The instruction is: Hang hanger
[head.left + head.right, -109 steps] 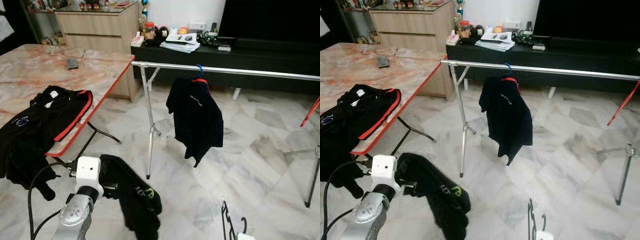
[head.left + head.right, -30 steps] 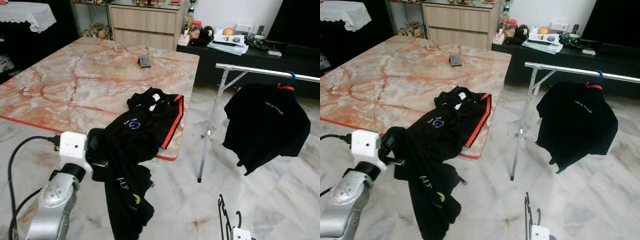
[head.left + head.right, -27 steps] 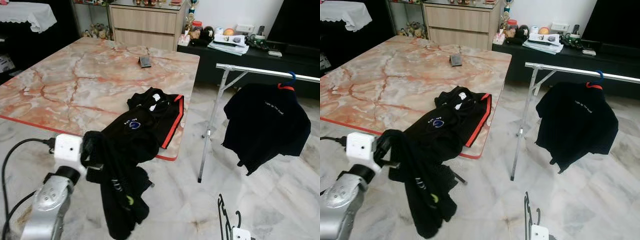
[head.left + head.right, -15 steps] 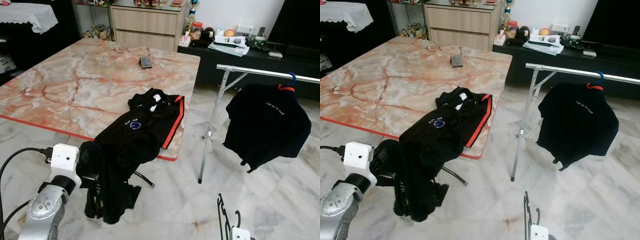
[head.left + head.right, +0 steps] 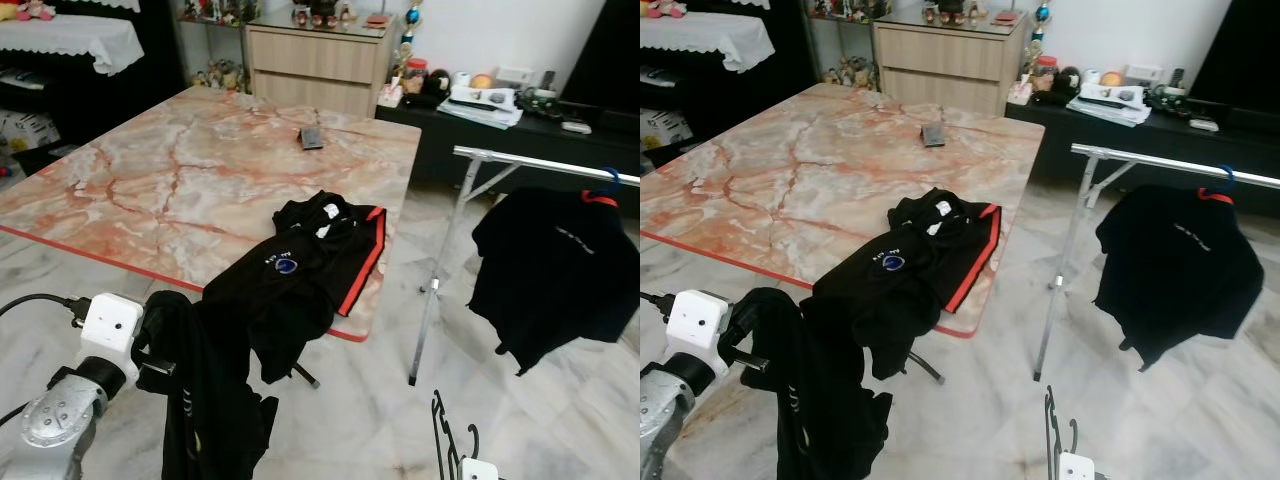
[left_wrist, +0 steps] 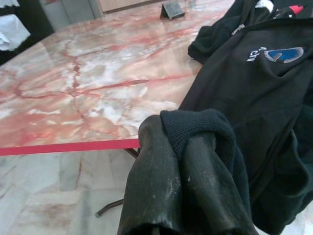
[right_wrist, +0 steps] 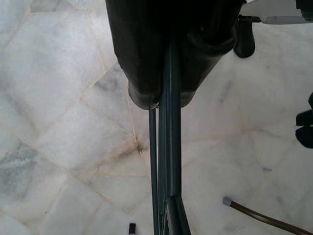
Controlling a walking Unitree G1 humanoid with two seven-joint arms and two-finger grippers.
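Observation:
My left gripper [image 6: 178, 188] is shut on a black garment [image 5: 215, 410], which hangs down from it at the lower left, beside the table's front edge. My right gripper [image 7: 164, 95] is shut on a dark wire hanger [image 5: 446, 440], held low over the marble floor at the bottom right. A silver clothes rail [image 5: 545, 163] stands to the right. On it, a black shirt [image 5: 560, 270] hangs from a hanger with a blue hook [image 5: 606, 180].
A marble table [image 5: 190, 170] with a red edge spans the left and middle. On it lie a black jacket with red trim [image 5: 315, 255], which spills over the edge, and a small dark object [image 5: 312, 138]. A wooden cabinet [image 5: 315, 65] and a dark TV bench [image 5: 520, 125] line the back wall.
The whole picture has shifted right, so the camera has turned left. The garment in my left gripper has swung down and now hangs straight. The hanger stays in my right gripper.

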